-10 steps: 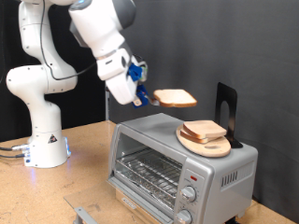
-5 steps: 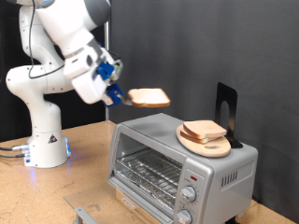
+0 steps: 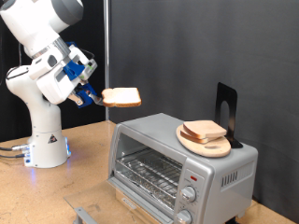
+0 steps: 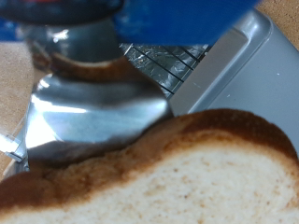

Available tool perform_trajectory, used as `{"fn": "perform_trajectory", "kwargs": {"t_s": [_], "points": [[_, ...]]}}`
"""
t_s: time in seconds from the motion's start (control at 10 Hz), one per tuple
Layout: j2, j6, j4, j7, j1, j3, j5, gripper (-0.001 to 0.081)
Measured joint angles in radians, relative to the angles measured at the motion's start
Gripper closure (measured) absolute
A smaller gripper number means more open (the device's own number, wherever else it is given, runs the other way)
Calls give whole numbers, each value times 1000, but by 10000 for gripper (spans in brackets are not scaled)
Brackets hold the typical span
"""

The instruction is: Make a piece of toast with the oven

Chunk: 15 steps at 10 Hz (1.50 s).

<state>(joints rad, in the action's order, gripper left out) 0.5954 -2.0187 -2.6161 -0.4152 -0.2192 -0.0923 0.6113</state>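
gripper [image 3: 94, 96] clamped on spatula w/ toast [image 3: 121, 96] on it, slice held flat in mid-air, up and to exterior view's left of oven [image 3: 177, 159]. carried away from above oven top, where it hung a sec ago, out toward view's left. oven door seen open w/ rack [image 3: 149, 172] bare. other slices [image 3: 204, 131] on board [image 3: 205, 144] on oven top, untouched. wrist view: toast [image 4: 177, 177] filling frame, open oven [image 4: 234, 65] below. judged: pickup done, slice not yet in oven.
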Motion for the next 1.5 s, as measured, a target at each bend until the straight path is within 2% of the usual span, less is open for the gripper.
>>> {"fn": "perform_trajectory", "kwargs": {"t_s": [0.2, 0.4, 0.7, 1.0, 1.2, 1.3, 1.5], "points": [[0, -40, -19, -46, 0, -7, 12, 391], [-10, -166, -80, -110, -12, -22, 14, 398], [-109, -351, -131, -133, -31, -25, -8, 414], [-255, -443, -128, -157, -29, -27, -3, 414], [-355, -497, -112, -241, -21, -30, 81, 414], [-418, -507, -76, -268, -17, -30, 107, 414], [-412, -487, -80, -272, -18, -28, 81, 414]]}}
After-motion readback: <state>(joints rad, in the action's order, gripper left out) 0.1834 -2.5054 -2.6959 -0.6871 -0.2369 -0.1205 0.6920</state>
